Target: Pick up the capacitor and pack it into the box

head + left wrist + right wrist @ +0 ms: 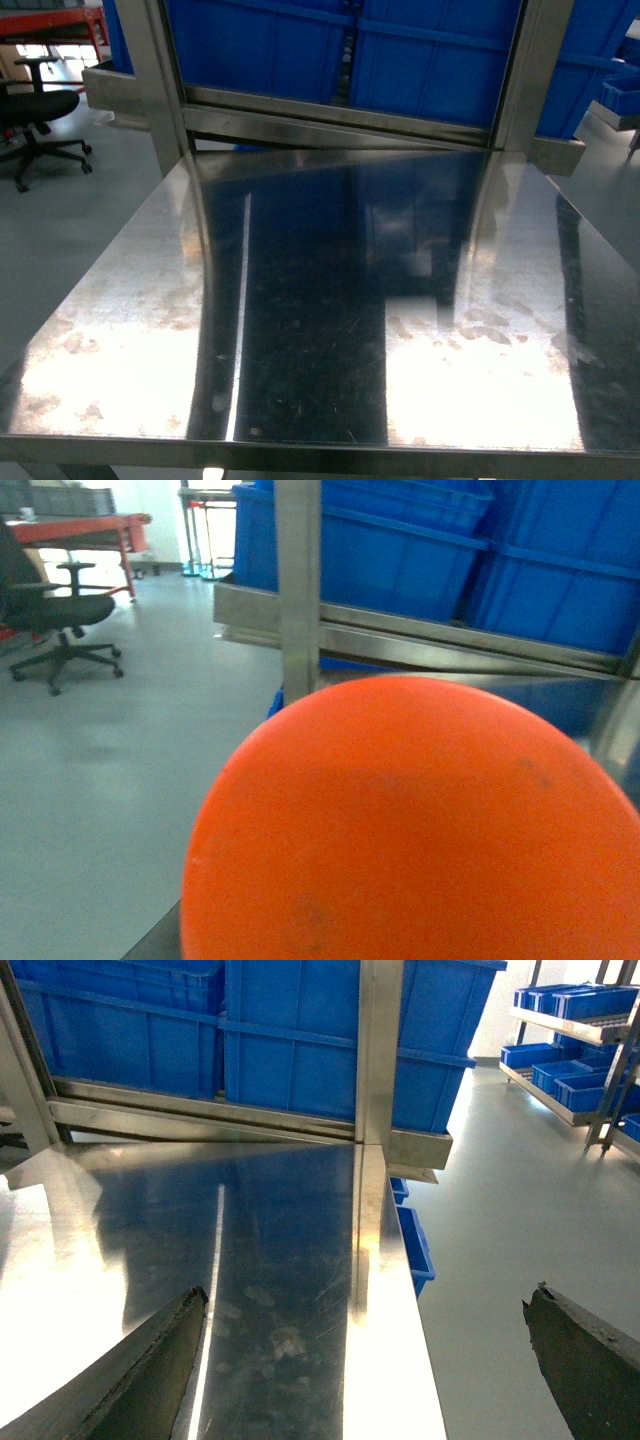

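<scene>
I cannot tell whether the capacitor shows in any view; the box shows in none. A smooth orange rounded surface (420, 830) fills the lower part of the left wrist view, very close to the camera. It hides the left gripper's jaws, and I cannot tell what it is. My right gripper (370, 1293) is open above the right edge of the steel table (270, 1240). Its dark fingers (150, 1370) stand far apart with nothing between them. The head view shows only the bare steel table (300, 300), with no gripper in it.
Big blue bins (430, 60) sit on a steel rack behind the table, framed by upright steel posts (160, 80). An office chair (35, 110) stands on the floor at the left. Shelves with small blue bins (570, 1020) stand at the right, and a blue bin (415, 1250) lies below the table's edge.
</scene>
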